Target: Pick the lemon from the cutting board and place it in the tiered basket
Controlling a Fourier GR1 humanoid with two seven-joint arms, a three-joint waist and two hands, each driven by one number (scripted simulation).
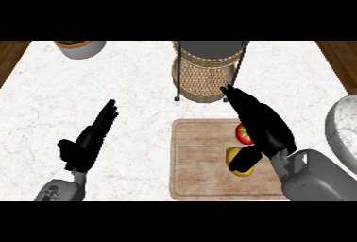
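While the right hand (268, 130) stretches its fingers straight and holds nothing, its thumb hides part of the lemon (242, 172) on the cutting board (199, 160) beside a tomato (243, 136), near the basket (206, 75), and the left hand (83, 144) rests open.

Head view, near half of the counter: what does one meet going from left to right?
In order: left hand → cutting board → dish at the right edge. The lemon, tomato and right hand overlap above the board's right part, so they are left out.
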